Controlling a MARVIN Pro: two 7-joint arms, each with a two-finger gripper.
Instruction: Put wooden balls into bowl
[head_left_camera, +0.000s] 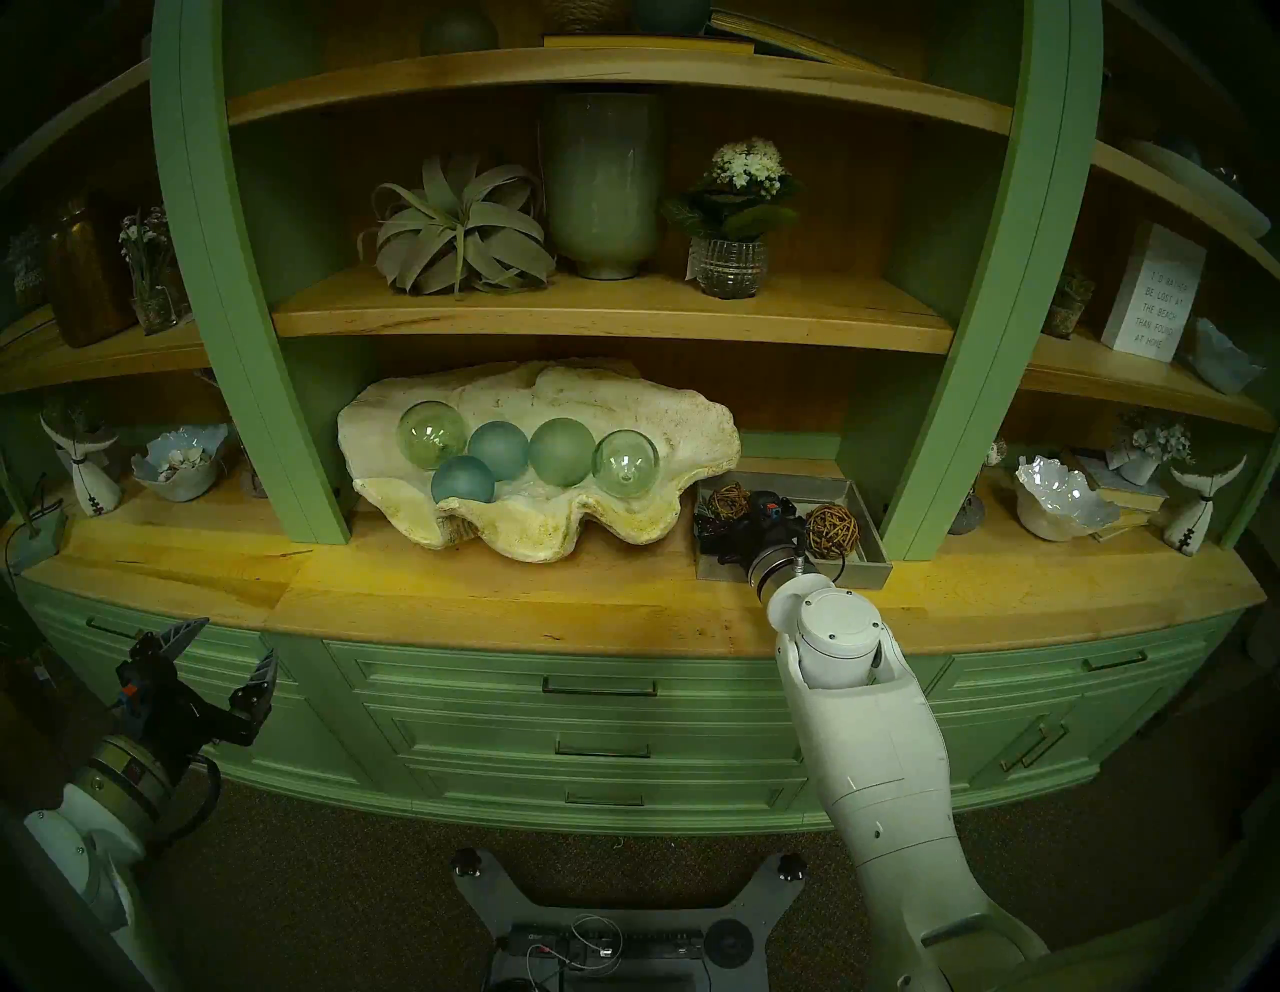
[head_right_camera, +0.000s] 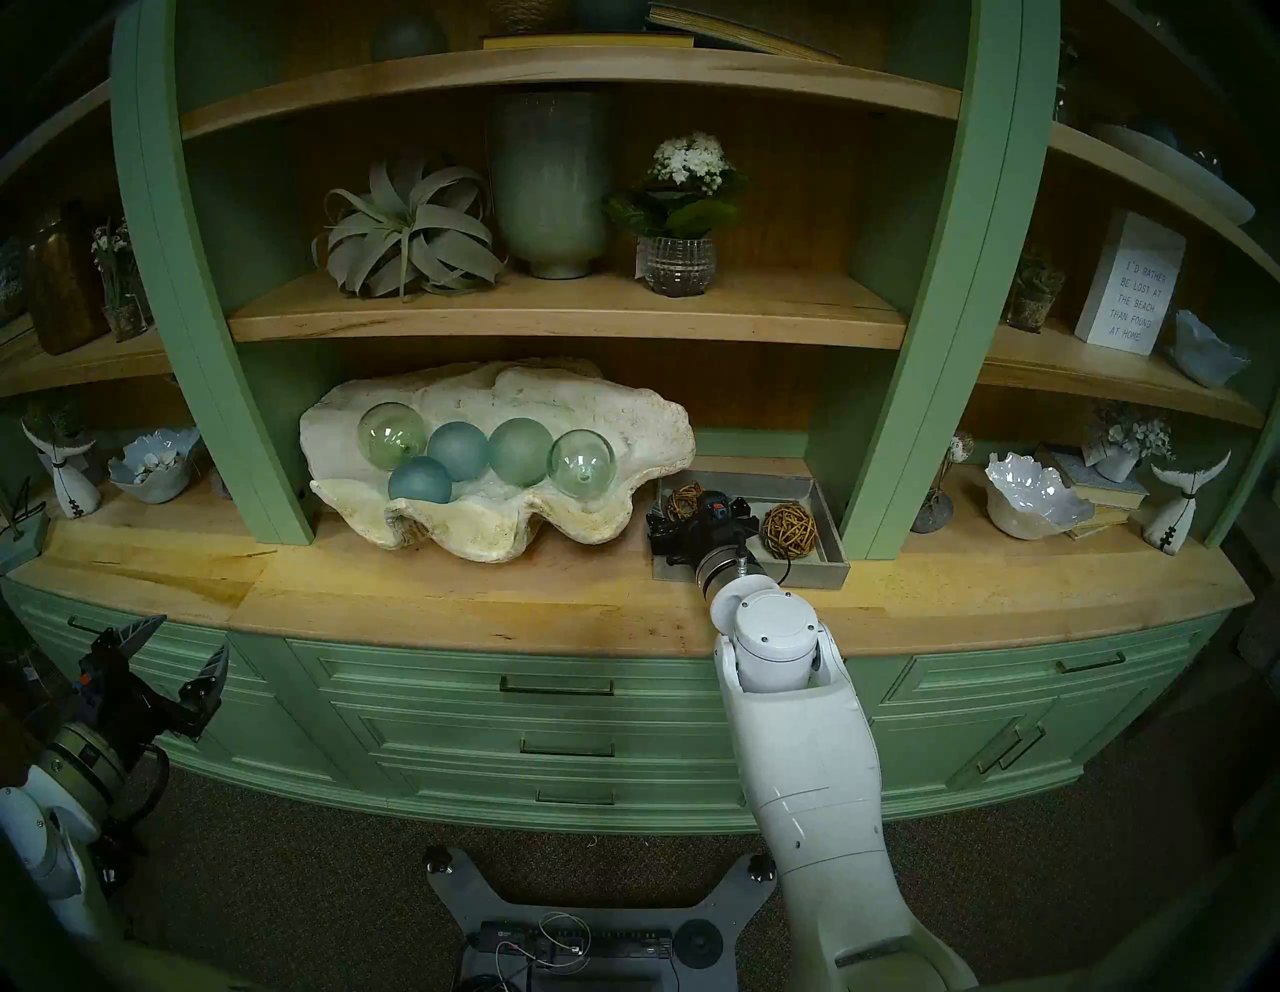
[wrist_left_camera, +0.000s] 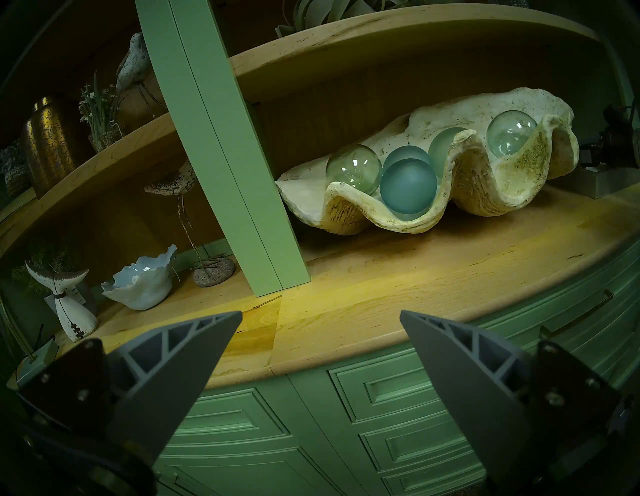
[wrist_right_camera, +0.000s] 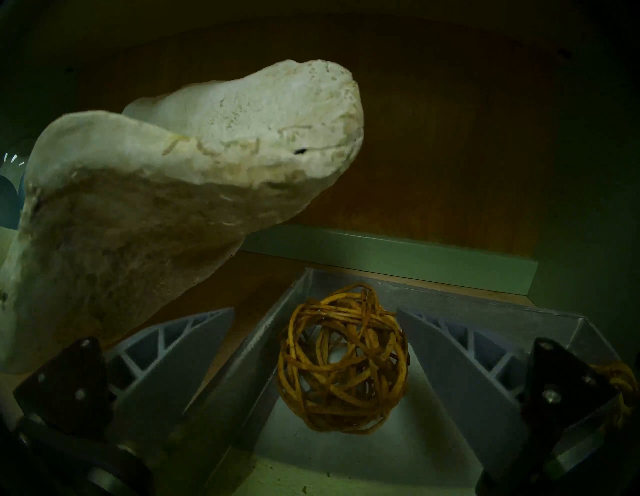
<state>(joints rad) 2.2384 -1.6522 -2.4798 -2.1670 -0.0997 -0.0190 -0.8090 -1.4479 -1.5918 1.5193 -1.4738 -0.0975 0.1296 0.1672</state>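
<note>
Right wrist view: right gripper (wrist_right_camera: 315, 318) is standing wide open around the left woven brown rattan ball (wrist_right_camera: 343, 360), w/o holding it. Both woven balls are still lying in the grey square tray (head_left_camera: 866, 502); none is in the big cream clam-shell bowl (head_left_camera: 665, 409) yet.

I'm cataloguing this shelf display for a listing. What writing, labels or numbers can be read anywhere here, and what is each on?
"I'D RATHER BE LOST AT THE BEACH THAN FOUND AT HOME" is on the white block sign on the right-hand shelf.
The paper tag beside the glass flower pot is too small to read.
The box on the robot's base has markings too blurred to read.
Nothing else shows text.
</note>
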